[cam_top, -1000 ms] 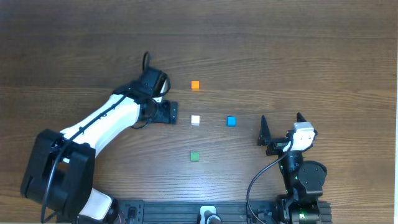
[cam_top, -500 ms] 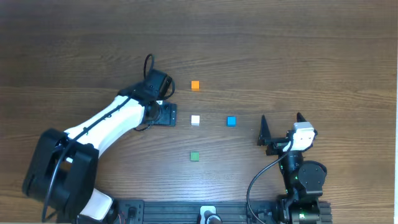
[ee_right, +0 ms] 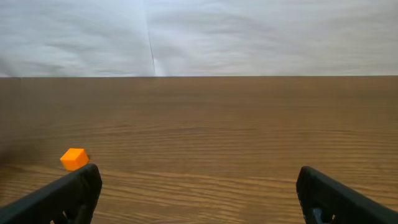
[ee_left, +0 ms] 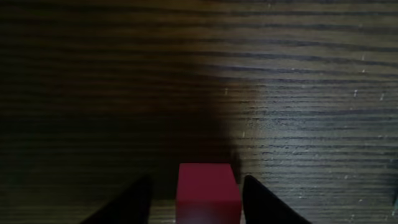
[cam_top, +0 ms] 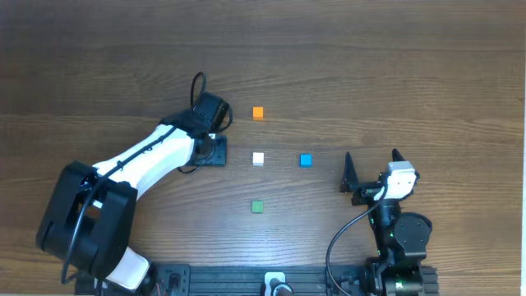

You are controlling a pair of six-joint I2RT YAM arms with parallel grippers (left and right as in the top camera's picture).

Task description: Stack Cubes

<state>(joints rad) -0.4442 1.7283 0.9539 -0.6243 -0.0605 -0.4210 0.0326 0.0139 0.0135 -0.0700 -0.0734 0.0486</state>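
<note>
Right now your left gripper [ee_left: 196,182] sits low over the counter [cam_top: 411,66], a brown wood surface with fine, straight grain lines. Its two dark, tapered fingers [ee_left: 127,204] stand on either side of a red cube [ee_left: 208,194], which is smooth, matte and square-edged. You can see a clear gap on one side of the cube and a thin one on the other, so the gripper is still closing around it, not yet clamping it. The cube lies in the gripper's shadow.

From above you have four more small cubes, all apart from one another and none stacked. The white cube [cam_top: 258,159] is near the left gripper, and the blue cube [cam_top: 306,160] lies beyond it towards the right arm. The orange cube [cam_top: 258,113] is farther up the counter, and the green cube [cam_top: 257,207] is nearer the arms' bases.

Your right gripper [cam_top: 371,167] is close to its own base, with its black pointed fingers spread wide and nothing between them. Its wrist view looks across the grain to the orange cube and a pale, faintly creased wall [ee_right: 249,37].
</note>
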